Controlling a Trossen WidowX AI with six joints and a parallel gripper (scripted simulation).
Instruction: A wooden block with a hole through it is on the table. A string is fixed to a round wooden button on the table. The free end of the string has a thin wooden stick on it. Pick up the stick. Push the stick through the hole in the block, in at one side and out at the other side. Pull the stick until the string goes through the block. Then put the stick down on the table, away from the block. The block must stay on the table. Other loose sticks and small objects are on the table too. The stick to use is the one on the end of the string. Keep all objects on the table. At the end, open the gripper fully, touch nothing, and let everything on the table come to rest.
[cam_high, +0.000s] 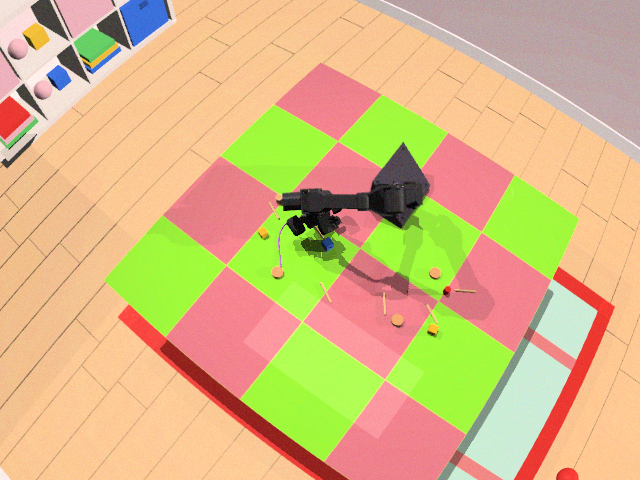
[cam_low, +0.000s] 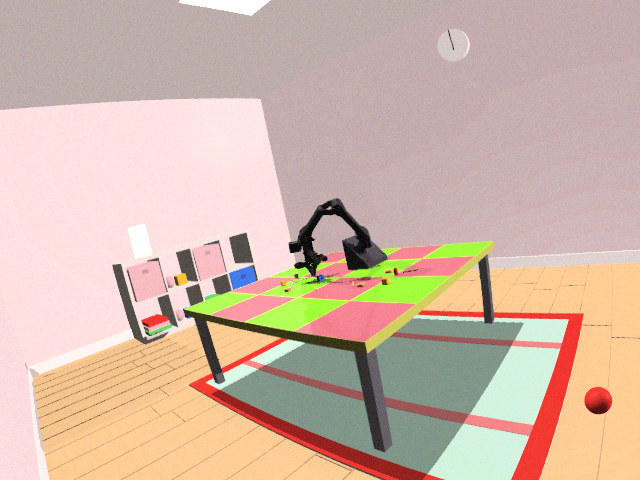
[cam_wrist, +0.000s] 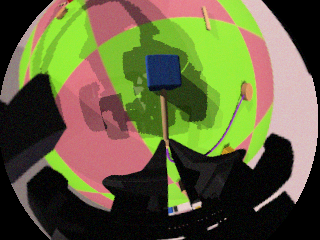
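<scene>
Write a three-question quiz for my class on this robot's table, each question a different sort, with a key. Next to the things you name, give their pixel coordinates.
1. True or false: the claw (cam_high: 311, 226) (cam_low: 313, 274) (cam_wrist: 166, 142) is shut on a stick (cam_wrist: 164, 117).
2. Multiple choice: what colour is the block (cam_high: 327, 244) (cam_low: 320, 277) (cam_wrist: 163, 72) at the far end of that stick?
a) red
b) blue
c) orange
3. Fill in the blank: the purple string (cam_high: 279, 246) (cam_wrist: 227, 131) runs from the claw's end of the stick to a round wooden ____.

Key: 1 true; 2 b; 3 button

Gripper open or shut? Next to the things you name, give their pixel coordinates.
Shut on the stick (cam_wrist: 164, 117): in the wrist view it runs out from between the gripper's (cam_wrist: 167, 143) fingertips toward the blue block (cam_wrist: 163, 72).
</scene>
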